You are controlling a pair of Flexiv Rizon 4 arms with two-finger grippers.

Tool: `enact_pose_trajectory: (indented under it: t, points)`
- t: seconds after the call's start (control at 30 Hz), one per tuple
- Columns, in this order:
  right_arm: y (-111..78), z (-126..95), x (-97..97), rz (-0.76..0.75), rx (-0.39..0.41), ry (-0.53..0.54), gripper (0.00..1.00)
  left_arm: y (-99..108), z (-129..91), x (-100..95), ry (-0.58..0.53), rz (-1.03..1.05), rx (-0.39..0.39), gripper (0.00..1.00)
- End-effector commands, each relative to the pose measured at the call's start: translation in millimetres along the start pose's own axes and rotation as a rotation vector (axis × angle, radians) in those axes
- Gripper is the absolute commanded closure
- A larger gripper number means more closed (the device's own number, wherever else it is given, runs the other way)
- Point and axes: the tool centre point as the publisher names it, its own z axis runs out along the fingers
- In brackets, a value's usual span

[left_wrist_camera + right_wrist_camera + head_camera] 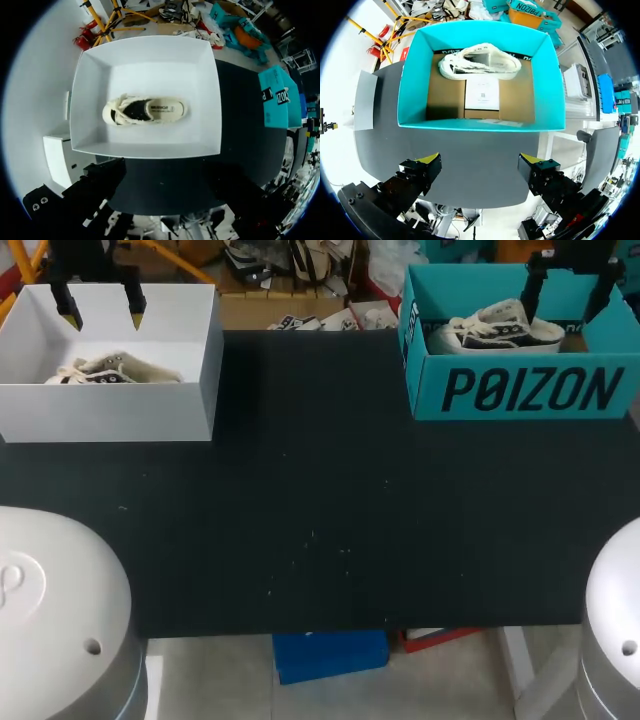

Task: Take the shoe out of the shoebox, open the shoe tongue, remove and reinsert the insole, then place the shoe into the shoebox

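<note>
Head view: upper left, the left gripper (100, 305), jaws apart, hangs over the white shoebox (100, 412) holding 1 cream shoe (105, 370). Upper right, the right gripper (565, 290), jaws apart, hangs over the teal shoebox (520, 390) holding 1 dark-trimmed shoe (495, 332).
Left wrist view: the cream shoe lies mid-box, ahead of the gripper.
Right wrist view: the dark-trimmed shoe lies against the far wall.

Black, yellow-tipped left end effector (102, 318) and right end effector (480, 159); rounded grey-white arm housings (50, 610).

Shoeboxes: I counted two, white shoebox (110, 412) and teal shoebox (428, 390).
Shoes: two, cream shoe (105, 370) and black-trimmed shoe (497, 330).
Claws: two, left claw (101, 316) and right claw (565, 308).
</note>
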Motion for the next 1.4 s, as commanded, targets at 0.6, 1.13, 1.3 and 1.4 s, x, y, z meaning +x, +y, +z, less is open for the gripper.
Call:
enact_pose_trajectory:
  t: [0.6,1.13,1.3,1.4]
  points:
    - [2.7,-34.7,-8.4,-1.103,-0.096,-0.341,0.0,0.0,0.0,0.0,0.0,0.0,0.0,0.0]
    - [23.7,-21.0,-12.2,-1.24,-0.119,-0.314,0.0,0.0,0.0,0.0,0.0,0.0,0.0,0.0]
    - [44.0,-18.7,-13.6,-1.39,-0.16,-0.267,0.0,0.0,0.0,0.0,0.0,0.0,0.0,0.0]
    - [57.7,-15.0,-11.5,-1.478,-0.175,-0.213,0.0,0.0,0.0,0.0,0.0,0.0,0.0,0.0]
